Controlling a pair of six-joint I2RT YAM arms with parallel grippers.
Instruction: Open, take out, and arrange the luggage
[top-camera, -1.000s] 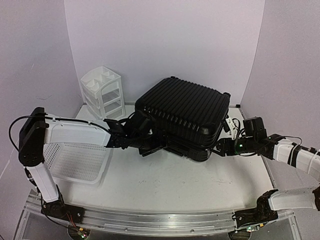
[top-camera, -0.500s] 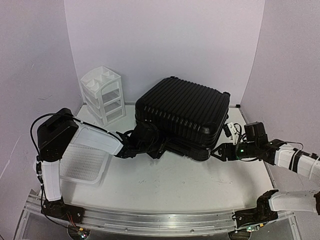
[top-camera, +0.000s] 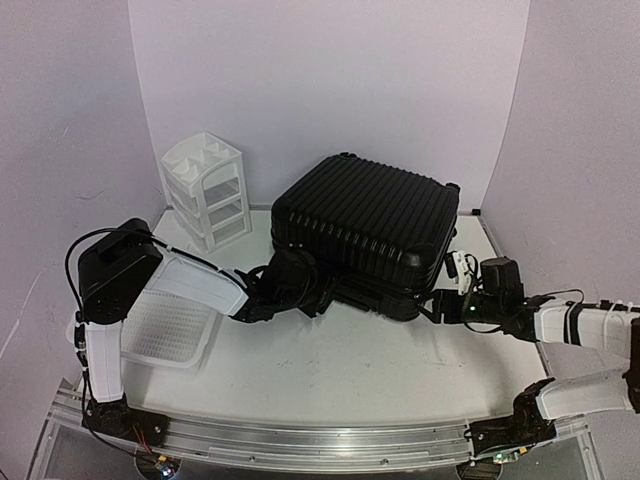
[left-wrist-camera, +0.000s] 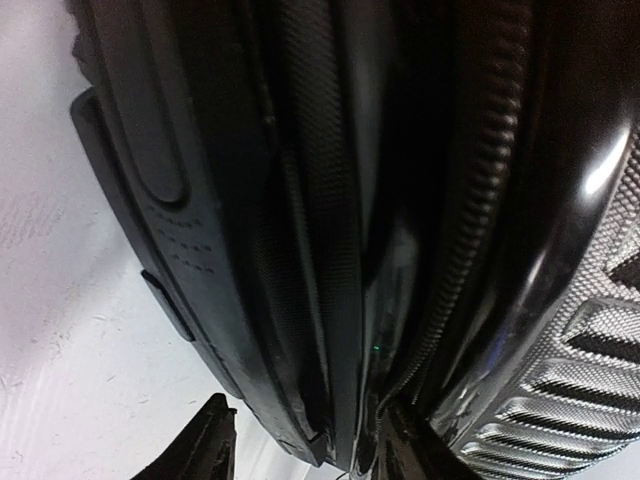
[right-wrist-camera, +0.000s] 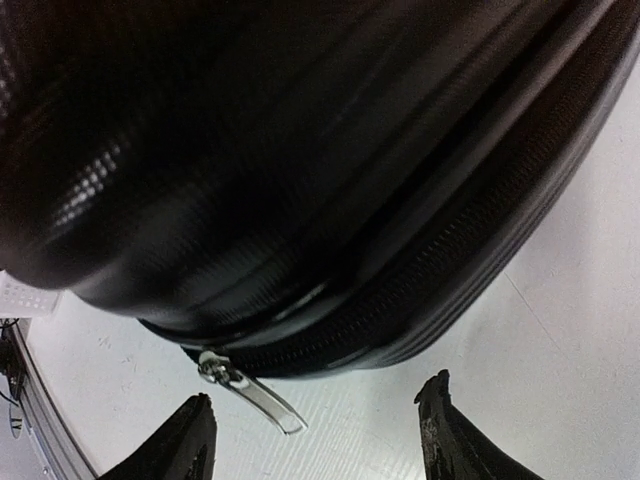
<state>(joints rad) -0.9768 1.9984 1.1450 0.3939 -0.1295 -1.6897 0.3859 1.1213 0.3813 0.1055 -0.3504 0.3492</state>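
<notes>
Beside the luggage (top-camera: 365, 225), perhaps a label (top-camera: 456, 264)

The luggage (top-camera: 365, 215) is glossy ribbed black hard plastic with a shiny metal zipper pull (right-wrist-camera: 250, 392).

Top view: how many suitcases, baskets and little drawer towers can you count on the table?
Black suitcase: 1
White mesh basket: 1
White drawer unit: 1
Total: 3
</notes>
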